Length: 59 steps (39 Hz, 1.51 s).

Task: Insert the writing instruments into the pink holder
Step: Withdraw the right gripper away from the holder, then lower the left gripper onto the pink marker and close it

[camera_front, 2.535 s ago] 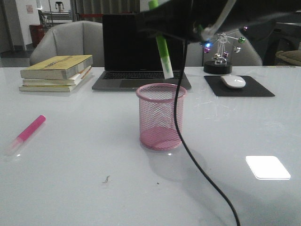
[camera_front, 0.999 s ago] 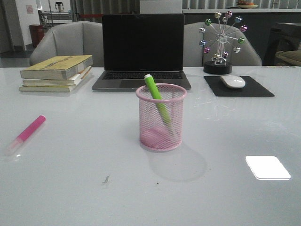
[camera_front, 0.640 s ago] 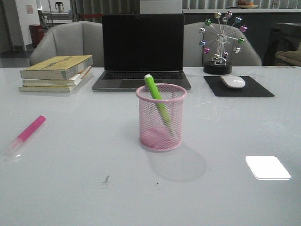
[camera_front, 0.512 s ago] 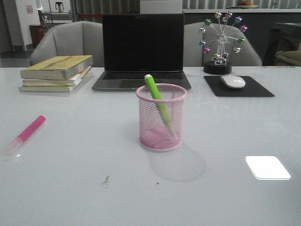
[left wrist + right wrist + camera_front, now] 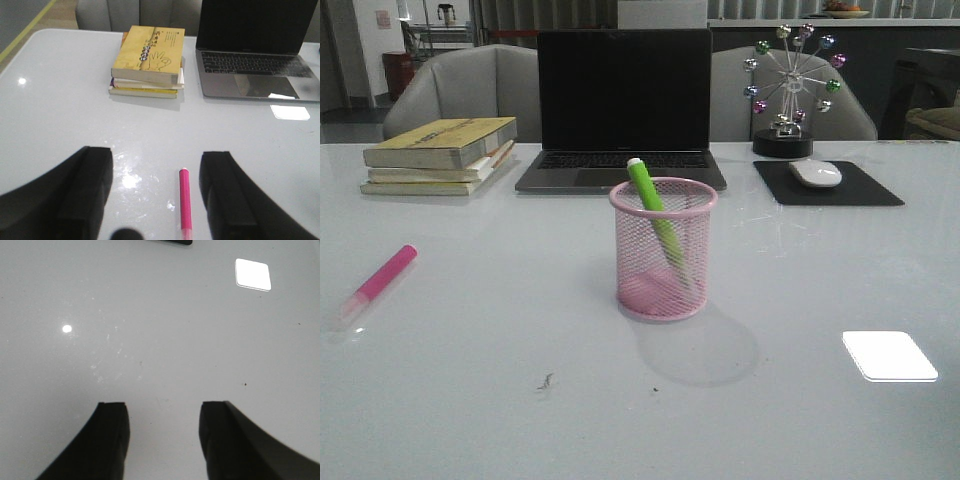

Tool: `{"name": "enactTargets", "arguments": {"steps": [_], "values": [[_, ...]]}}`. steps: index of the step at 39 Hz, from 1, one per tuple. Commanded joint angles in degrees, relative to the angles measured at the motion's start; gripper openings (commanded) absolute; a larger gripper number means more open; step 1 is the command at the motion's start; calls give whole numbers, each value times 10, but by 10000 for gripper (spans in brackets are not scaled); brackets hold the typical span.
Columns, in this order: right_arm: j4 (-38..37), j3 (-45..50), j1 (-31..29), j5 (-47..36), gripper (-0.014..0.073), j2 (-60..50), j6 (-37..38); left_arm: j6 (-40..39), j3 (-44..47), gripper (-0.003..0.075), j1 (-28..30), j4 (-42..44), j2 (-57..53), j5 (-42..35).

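Observation:
The pink wire-mesh holder (image 5: 663,250) stands mid-table with the lime green marker (image 5: 653,210) leaning inside it, its tip poking above the rim. The bright pink marker (image 5: 380,280) lies flat on the table at the left, its clear cap end toward the front. In the left wrist view that pink marker (image 5: 185,202) lies between the fingers of my open left gripper (image 5: 159,172), close to one finger and touching neither. My right gripper (image 5: 162,412) is open over bare table. Neither arm shows in the front view.
A stack of books (image 5: 442,153) sits back left, a laptop (image 5: 623,108) behind the holder. A mouse (image 5: 815,173) on a black pad (image 5: 860,190) and a small ferris-wheel ornament (image 5: 788,90) stand back right.
The right arm, which held the green marker above the holder 2.5 s ago, has left the front view; the green marker now rests in the holder. Nothing on the table has moved in the last second.

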Motion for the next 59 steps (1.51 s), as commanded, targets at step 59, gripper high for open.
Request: {"name": "enactTargets", "arguments": {"steps": [59], "values": [[-3,-16,-1,27,438,-4,-5,3,-384,375,-68,-2,592,238]]}}
